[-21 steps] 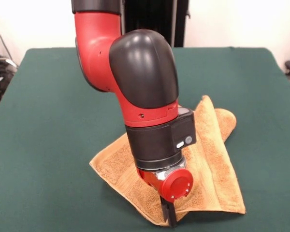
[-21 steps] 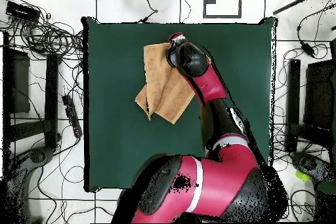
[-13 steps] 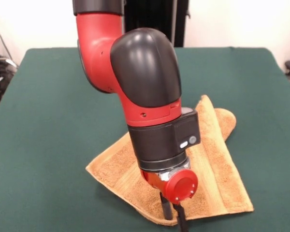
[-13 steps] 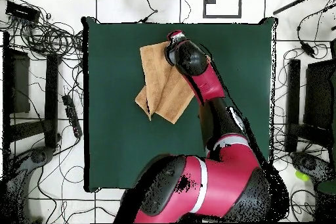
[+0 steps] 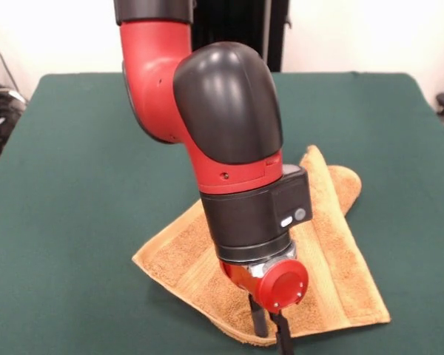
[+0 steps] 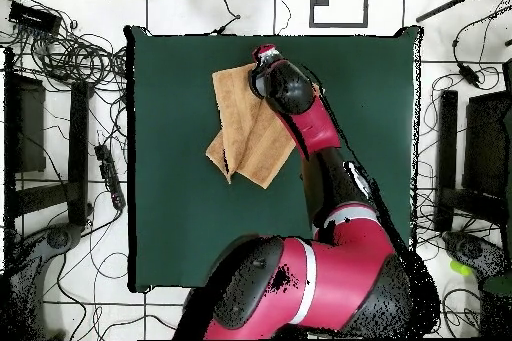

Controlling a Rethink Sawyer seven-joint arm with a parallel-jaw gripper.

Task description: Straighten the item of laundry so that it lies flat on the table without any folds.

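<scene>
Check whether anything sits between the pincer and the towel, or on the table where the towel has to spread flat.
Nothing visible does. The pincer is already down at the near edge of the folded towel, and the green table around it holds nothing else in either view.

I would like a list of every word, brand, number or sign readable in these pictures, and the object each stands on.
No text can be read in either view.
The arm's black wrist housing carries two small pale round marks: no letters can be made out.
The towel shows no readable label.
The tool and the table show no writing.
</scene>
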